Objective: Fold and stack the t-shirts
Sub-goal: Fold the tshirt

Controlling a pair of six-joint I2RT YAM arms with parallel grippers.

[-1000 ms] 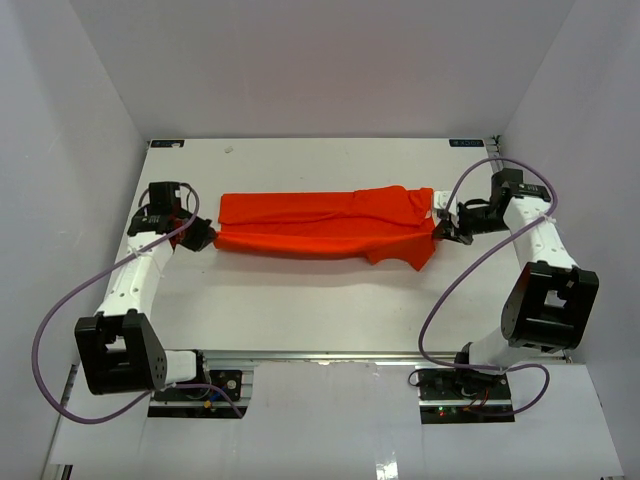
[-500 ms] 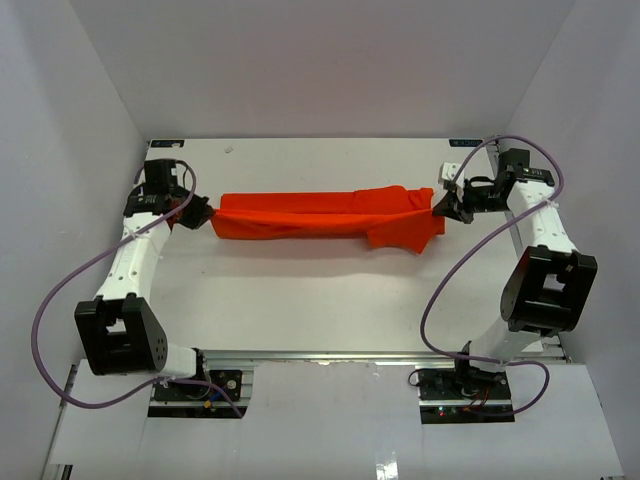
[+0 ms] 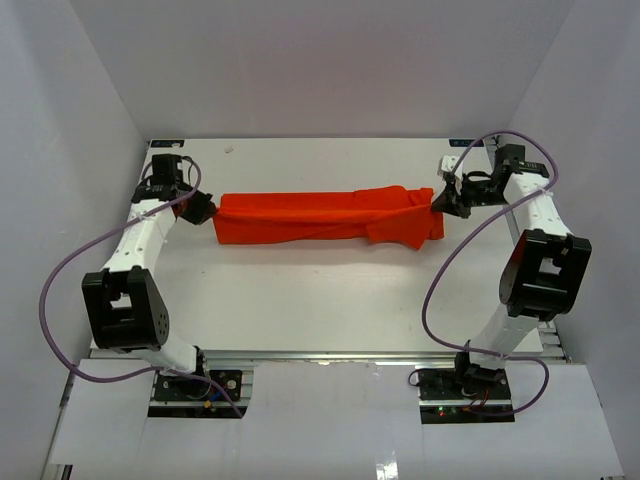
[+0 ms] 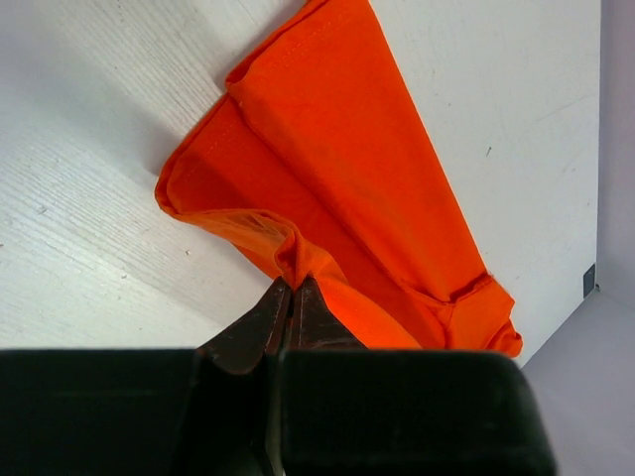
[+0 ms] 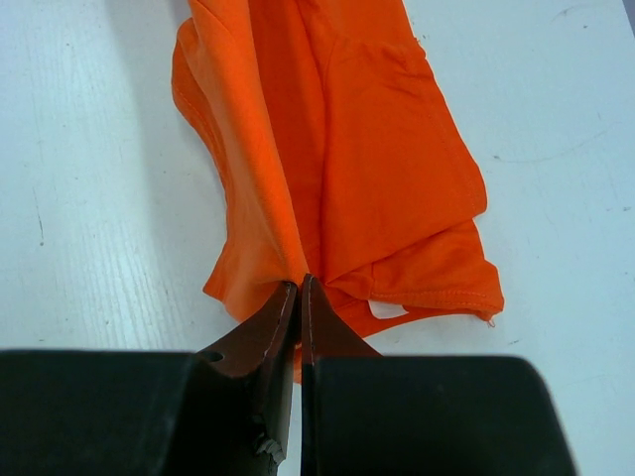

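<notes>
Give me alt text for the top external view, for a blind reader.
An orange-red t-shirt folded into a long band stretches across the white table. The left gripper pinches its left end and the right gripper its right end.

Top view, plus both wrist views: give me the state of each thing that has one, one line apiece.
t-shirt: folded lengthwise into a long band, pulled out between both pincers.
left pincer: shut on the t-shirt's left end.
right pincer: shut on the t-shirt's right end.
</notes>
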